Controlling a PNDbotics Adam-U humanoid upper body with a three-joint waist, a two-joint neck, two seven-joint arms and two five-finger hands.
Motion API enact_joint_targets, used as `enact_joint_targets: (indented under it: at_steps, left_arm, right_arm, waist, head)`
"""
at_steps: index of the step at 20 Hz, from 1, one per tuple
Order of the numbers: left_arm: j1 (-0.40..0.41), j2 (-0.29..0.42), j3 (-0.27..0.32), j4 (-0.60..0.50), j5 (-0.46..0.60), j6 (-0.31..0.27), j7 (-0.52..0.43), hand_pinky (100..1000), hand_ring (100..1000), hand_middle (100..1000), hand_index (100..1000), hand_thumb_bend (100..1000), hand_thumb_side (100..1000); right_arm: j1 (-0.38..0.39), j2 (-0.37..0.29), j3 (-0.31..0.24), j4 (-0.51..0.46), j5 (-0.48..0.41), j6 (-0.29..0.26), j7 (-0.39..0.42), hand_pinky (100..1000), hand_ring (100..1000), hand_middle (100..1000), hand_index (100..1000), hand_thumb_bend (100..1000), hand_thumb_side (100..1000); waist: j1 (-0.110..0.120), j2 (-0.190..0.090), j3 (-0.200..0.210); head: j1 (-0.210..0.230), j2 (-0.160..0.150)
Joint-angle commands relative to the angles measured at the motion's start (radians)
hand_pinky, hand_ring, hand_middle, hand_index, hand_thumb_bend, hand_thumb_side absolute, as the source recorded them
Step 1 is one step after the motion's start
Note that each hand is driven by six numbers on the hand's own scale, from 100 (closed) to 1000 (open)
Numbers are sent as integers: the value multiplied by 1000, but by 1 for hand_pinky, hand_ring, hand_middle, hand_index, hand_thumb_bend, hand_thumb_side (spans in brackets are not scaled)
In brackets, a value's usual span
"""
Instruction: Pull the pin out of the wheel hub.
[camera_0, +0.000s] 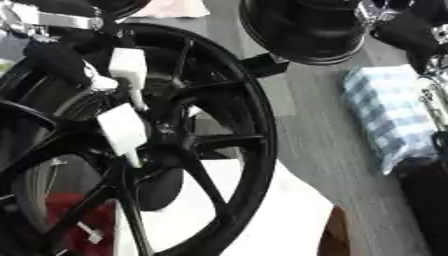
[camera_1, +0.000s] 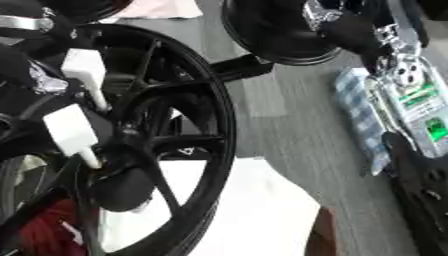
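Left eye view
Wheel (camera_0: 236, 125): nearest you, a black spoked wheel lying nearly flat, spoked face up, across the left half of the frame; its hub (camera_0: 162, 131) sits where the spokes meet, turned so you can reach it from above.
Left hand (camera_0: 122, 107): it enters from the upper left with its black fingertips (camera_0: 121, 131) pointing down at the hub. The fingers are nearly wide open, not closed on anything.
Pin: it stands in the hub, with the lower white block as its head, and is likely not yet drawn out.
White sheet (camera_0: 262, 210): lies under the wheel's lower rim.
Checked cloth (camera_0: 389, 115): blue and white, on the grey table (camera_0: 306, 135), well apart from the wheel.

Right eye view
Right hand: the gripper shows at the upper right, with its black fingers in view.
Dark round object (camera_1: 280, 35): at the top, beyond the wheel, its purpose unclear.
Risk: you would want to pull along the pin's axis, since a sideways tug may bind it.
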Motion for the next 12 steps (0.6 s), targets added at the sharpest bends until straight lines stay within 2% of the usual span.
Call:
enact_joint_targets:
  at_steps: [1, 12]
  left_arm:
    - [-16, 9, 20, -8, -3, 8, 2, 850, 718, 630, 807, 275, 500]
    - [-10, 4, 19, -5, -7, 10, 13, 829, 660, 568, 747, 260, 455]
  right_arm:
    - [-11, -17, -13, -5, -3, -6, 1, 693, 633, 529, 614, 331, 129]
    - [-10, -15, -17, -5, -6, -9, -2, 693, 632, 528, 613, 333, 133]
  waist:
    - [2, -16, -2]
    - [1, -12, -6]
  head:
    - [0, -11]
    - [2, -14]
